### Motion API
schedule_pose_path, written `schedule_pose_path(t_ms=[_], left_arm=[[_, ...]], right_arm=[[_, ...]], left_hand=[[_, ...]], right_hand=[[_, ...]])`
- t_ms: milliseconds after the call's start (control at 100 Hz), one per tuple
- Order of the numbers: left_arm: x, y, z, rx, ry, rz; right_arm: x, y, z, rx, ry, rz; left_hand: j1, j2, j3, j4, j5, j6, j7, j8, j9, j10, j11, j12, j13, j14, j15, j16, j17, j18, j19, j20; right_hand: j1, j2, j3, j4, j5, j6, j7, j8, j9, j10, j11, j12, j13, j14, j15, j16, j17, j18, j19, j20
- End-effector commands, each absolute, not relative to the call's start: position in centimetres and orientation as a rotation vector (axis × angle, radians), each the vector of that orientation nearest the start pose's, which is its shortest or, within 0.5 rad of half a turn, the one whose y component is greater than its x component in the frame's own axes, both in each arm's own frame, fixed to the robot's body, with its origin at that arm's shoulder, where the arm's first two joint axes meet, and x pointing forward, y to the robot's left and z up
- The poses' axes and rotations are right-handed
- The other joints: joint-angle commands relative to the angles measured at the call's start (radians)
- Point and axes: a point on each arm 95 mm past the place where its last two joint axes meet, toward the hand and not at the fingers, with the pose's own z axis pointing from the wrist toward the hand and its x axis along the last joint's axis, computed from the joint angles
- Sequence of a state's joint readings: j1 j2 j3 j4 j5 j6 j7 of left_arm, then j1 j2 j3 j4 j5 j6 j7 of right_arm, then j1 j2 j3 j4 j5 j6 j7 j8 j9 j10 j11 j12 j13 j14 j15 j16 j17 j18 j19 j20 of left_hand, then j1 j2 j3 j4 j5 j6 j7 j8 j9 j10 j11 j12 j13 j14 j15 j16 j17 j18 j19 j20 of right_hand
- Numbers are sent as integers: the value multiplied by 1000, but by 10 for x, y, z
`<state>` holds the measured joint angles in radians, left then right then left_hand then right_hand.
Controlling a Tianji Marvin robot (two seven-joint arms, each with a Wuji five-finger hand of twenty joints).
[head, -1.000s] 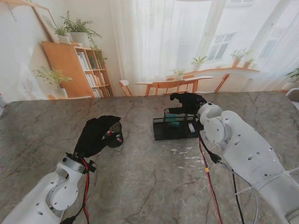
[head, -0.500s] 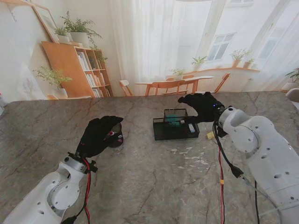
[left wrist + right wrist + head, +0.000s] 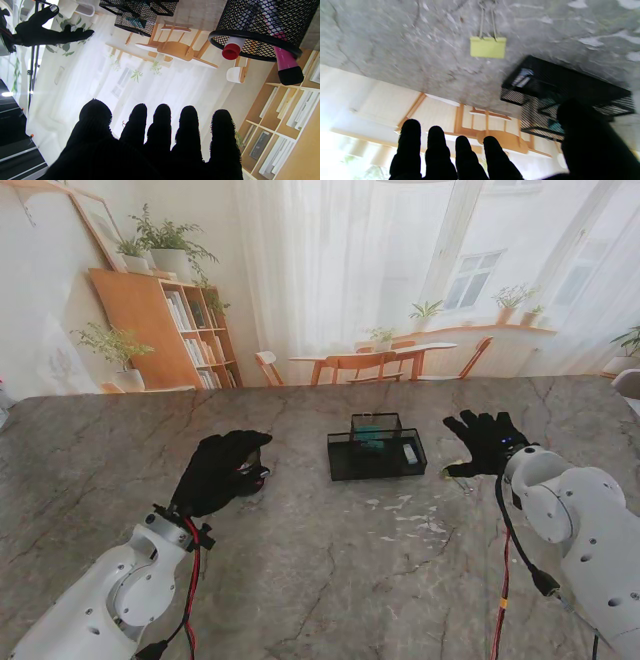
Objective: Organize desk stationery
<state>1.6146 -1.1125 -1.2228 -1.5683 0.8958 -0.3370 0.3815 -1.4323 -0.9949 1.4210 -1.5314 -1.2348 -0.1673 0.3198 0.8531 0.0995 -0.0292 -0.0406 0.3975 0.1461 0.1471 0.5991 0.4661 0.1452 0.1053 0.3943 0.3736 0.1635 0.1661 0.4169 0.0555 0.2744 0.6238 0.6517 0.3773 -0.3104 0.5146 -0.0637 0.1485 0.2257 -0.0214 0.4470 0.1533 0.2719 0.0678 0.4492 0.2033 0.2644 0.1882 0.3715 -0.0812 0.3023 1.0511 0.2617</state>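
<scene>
Stand view: the right hand (image 3: 484, 442) has its fingers (image 3: 462, 424) spread and holds nothing. Half a second ago it hovered at the right end of the black mesh desk organizer (image 3: 377, 452); it has since withdrawn to the right and sits clear of the organizer over bare marble table (image 3: 320, 580). The left hand (image 3: 218, 470) is unchanged in position, draped over the mesh pen cup (image 3: 252, 478), its fingers extended and loosely together, gripping nothing.

Right wrist view: five fingertips (image 3: 435, 140) are apart and empty. This view shows a yellow binder clip (image 3: 488, 46) lying flat on the table beyond the fingers, beside the organizer (image 3: 560, 87) but not touching it. In the stand view the clip is reduced to a small yellow speck under the right hand's thumb. A small white item lies in the organizer's end compartment; its identity cannot be determined.

Left wrist view: all five fingertips (image 3: 162, 117) are straight, side by side and hold nothing. Just beyond them stands the pen cup (image 3: 262, 27) holding a red-capped marker (image 3: 232, 48) and a pink marker with a black cap (image 3: 287, 65), details that the stand view barely resolves. The organizer (image 3: 140, 12) and the open right hand (image 3: 45, 32) appear farther off.

Both forearms rise from the near corners, palms turned towards the table.
</scene>
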Motion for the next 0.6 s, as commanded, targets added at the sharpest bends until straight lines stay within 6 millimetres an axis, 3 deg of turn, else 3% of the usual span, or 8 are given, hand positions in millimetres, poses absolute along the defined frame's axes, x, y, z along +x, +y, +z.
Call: schedule_pose_path(t_ms=[0, 70, 90, 170, 410, 590], left_arm=[[376, -14, -315, -1030, 1272, -1988], [376, -14, -315, -1031, 1275, -1986], [376, -14, -315, -1031, 1276, -1985], [376, -14, -315, -1032, 1279, -1982], [376, -14, -315, -1032, 1281, -1974], [376, -13, -315, -1032, 1280, -1968]], right_arm=[[451, -123, -298, 1127, 1744, 932], [453, -124, -309, 1147, 1731, 898], [454, -124, -312, 1152, 1727, 890], [458, -123, -322, 1176, 1703, 861], [467, -111, -345, 1252, 1647, 835], [472, -107, -358, 1262, 1662, 811]], left_hand=[[14, 58, -17, -10, 21, -11, 6, 4, 7, -20, -3, 5, 18, -22, 0, 5, -7, -10, -17, -8], [16, 58, -16, -9, 23, -11, 7, 4, 8, -20, -3, 5, 20, -21, 0, 5, -7, -10, -17, -8], [15, 58, -17, -10, 23, -11, 7, 4, 7, -19, -3, 5, 18, -22, 0, 5, -7, -9, -17, -8], [15, 57, -17, -10, 22, -11, 6, 4, 7, -21, -3, 5, 19, -20, 0, 5, -8, -10, -17, -7], [14, 58, -17, -10, 23, -11, 6, 4, 8, -19, -3, 5, 19, -21, 0, 5, -7, -10, -17, -7], [16, 58, -17, -10, 22, -11, 6, 4, 7, -20, -3, 5, 19, -22, 0, 5, -7, -10, -17, -7]], right_hand=[[8, -20, 9, 29, -5, 44, 9, 25, 5, 34, 37, 37, 20, 34, 45, 28, 14, 31, 52, 30], [16, -24, 8, 29, -8, 79, 21, 87, 30, 51, 59, 78, 34, 42, 128, 54, 44, 33, 100, 62], [18, -25, 8, 30, -11, 90, 18, 143, 39, 55, 59, 98, 38, 43, 152, 49, 54, 35, 104, 76], [26, -30, 9, 30, -18, 132, 40, 243, 69, 75, 88, 143, 55, 51, 250, 72, 95, 38, 151, 114], [37, -34, 5, 31, -42, 186, 122, 375, 121, 100, 151, 233, 103, 57, 395, 95, 151, 29, 200, 156], [57, -41, 7, 34, -31, 201, 174, 436, 149, 90, 213, 273, 138, 42, 461, 108, 187, 14, 220, 174]])
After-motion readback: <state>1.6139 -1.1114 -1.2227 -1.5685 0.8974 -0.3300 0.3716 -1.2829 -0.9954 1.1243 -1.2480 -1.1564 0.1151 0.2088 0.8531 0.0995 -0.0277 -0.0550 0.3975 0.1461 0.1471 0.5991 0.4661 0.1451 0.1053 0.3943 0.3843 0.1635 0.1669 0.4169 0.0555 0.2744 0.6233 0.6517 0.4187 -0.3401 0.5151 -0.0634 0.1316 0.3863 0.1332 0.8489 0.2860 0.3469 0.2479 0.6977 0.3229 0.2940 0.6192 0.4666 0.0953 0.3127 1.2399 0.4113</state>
